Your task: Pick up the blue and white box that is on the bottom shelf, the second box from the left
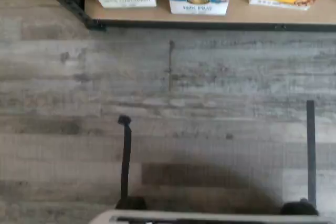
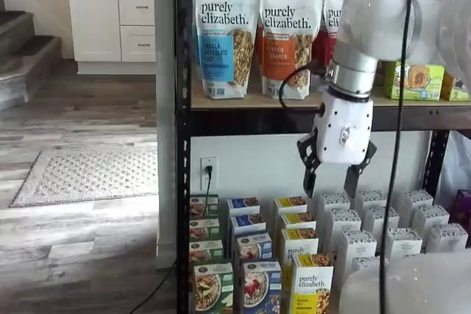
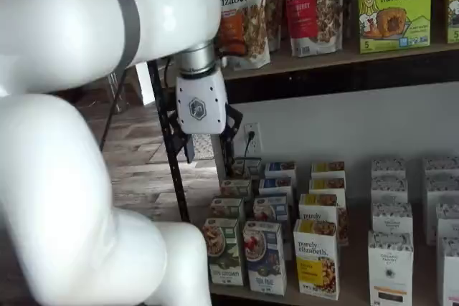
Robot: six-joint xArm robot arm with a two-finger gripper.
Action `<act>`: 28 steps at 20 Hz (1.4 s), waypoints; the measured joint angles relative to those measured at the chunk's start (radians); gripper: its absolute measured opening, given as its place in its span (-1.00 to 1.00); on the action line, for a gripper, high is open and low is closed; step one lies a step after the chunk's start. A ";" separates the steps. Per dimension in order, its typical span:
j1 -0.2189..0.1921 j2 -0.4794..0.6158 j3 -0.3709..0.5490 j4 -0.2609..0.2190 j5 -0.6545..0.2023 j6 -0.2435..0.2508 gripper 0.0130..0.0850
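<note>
— Where is the small blue and white cardboard carton (image 2: 257,287) seen?
— At the front edge of the black-framed bottom shelf (image 3: 344,281), beside a green-fronted carton (image 2: 210,287).

— And the white two-finger gripper (image 2: 332,173)?
— Held high in front of the shelf, fingers spread, nothing gripped; descent and grasp are judged outstanding.

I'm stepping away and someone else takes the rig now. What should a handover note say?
Gripper: open, empty, hanging over the floor in front of the shelf.
The blue and white box stands untouched at the front of the bottom shelf, between the green-fronted carton and the yellow and white carton.
Done: nothing grasped.
Left: descend, grip, lift.
</note>
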 joint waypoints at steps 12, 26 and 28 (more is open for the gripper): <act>0.026 0.153 0.109 0.025 -0.291 -0.008 1.00; 0.063 0.371 0.145 0.024 -0.551 0.004 1.00; 0.069 0.400 0.147 0.019 -0.588 0.011 1.00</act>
